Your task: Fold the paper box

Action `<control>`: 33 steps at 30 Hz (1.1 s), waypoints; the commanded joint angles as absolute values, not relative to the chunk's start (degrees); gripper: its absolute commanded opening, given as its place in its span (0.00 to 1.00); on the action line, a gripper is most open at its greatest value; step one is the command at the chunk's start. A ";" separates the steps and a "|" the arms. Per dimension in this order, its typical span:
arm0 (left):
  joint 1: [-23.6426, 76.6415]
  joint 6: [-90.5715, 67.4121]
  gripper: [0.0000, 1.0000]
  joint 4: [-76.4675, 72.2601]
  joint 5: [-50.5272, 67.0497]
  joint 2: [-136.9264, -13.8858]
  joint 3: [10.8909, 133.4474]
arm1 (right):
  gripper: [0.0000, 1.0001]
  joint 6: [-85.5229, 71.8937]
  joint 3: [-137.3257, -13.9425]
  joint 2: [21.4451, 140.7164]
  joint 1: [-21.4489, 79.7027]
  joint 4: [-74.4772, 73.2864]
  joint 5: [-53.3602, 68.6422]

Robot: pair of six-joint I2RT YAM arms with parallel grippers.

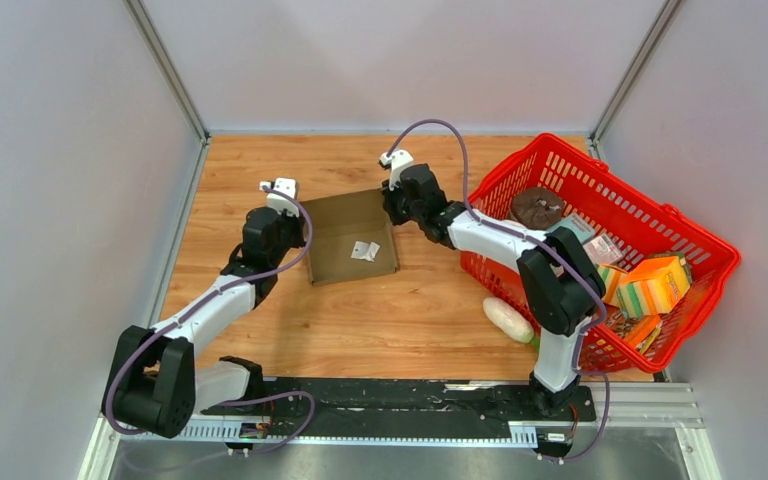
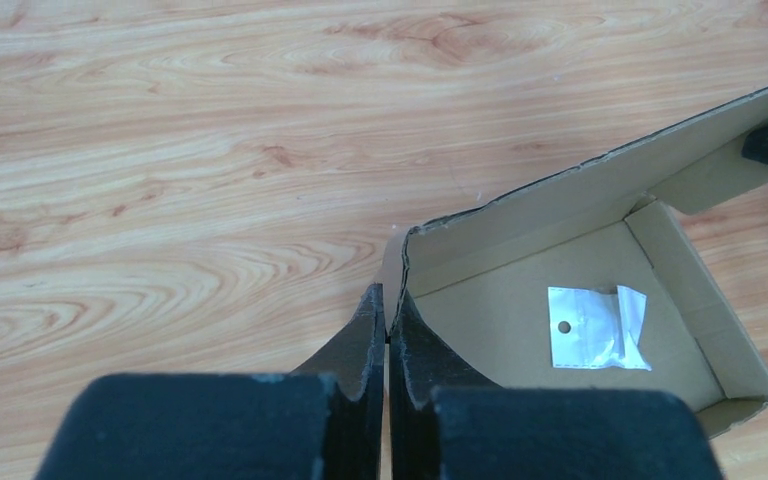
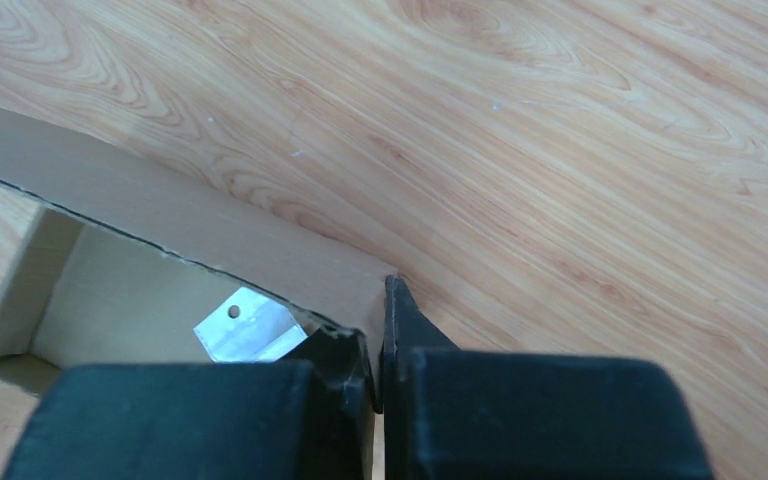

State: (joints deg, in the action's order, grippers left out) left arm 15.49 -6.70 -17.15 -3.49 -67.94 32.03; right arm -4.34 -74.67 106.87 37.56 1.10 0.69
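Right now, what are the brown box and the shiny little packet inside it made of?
The paper box looks like matte brown cardboard, with rough, fibrous cut edges. The small packet inside seems thin plastic film, clear or silvery: glossy, crinkled, with a punched hole.

Site was a lab test cell. We noted plain grey wall panels [image 1: 60,150] in aluminium posts [image 1: 165,65] boxing in a wood-grain surface [image 1: 410,310]; left arm [image 1: 210,305] and right arm [image 1: 495,233] were bolted to a black rail [image 1: 410,398].
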 commanded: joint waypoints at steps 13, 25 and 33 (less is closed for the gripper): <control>26.72 -18.81 0.00 -40.95 -31.81 -74.97 28.66 | 0.00 -12.39 -71.11 105.21 46.84 16.87 -37.70; 29.18 -26.45 0.00 -48.78 -32.25 -78.22 23.03 | 0.00 -14.58 -56.96 104.58 50.01 35.60 -42.89; 33.22 -29.25 0.01 -55.89 -35.25 -78.22 16.80 | 0.00 -13.54 -50.10 103.27 52.73 45.34 -45.26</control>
State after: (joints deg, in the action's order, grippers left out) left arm 32.05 -24.86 -49.36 -33.28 -77.95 20.16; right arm -12.62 -53.39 105.82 51.40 34.39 -41.43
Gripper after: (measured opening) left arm 0.008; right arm 0.011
